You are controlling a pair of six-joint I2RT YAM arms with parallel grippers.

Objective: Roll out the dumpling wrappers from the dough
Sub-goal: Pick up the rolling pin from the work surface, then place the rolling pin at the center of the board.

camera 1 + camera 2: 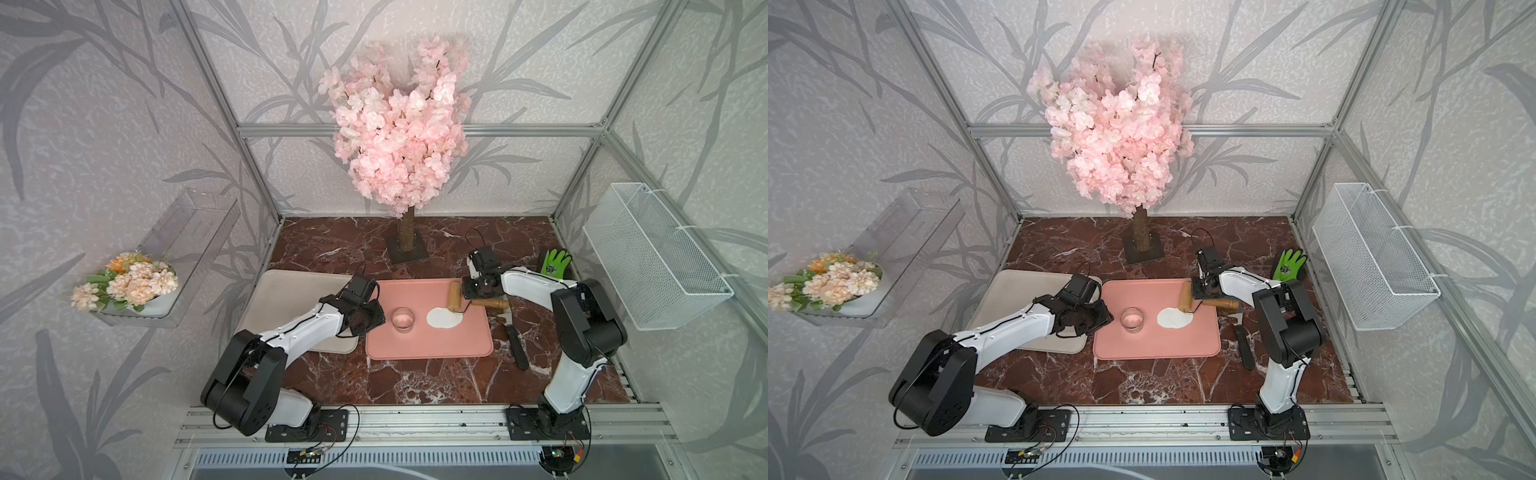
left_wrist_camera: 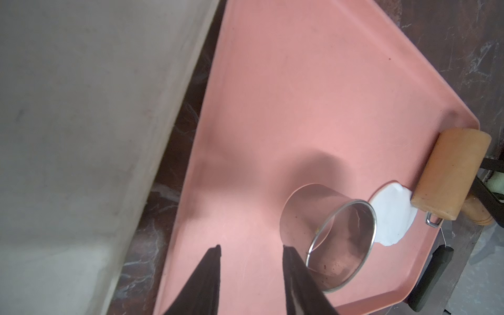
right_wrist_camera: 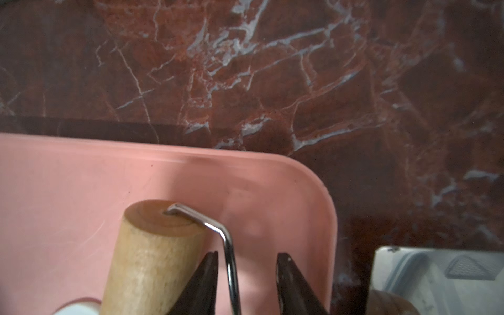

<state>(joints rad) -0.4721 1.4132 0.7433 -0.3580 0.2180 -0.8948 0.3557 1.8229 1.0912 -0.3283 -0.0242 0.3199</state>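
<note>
While the dough [image 1: 444,318] lies as a flat white oval on the pink tray [image 1: 428,351], the rolling pin [image 1: 455,297] rests touching its edge, so rolling looks like the step in hand. The right gripper [image 3: 246,255] straddles the pin's metal bracket [image 3: 230,245], jaws apparently not yet clamped; next it needs a firm hold. The left gripper [image 2: 251,246] hangs parted and empty beside the ring cutter [image 2: 327,237]. Nothing is cut out yet, and the dough's thickness is hard to judge.
</note>
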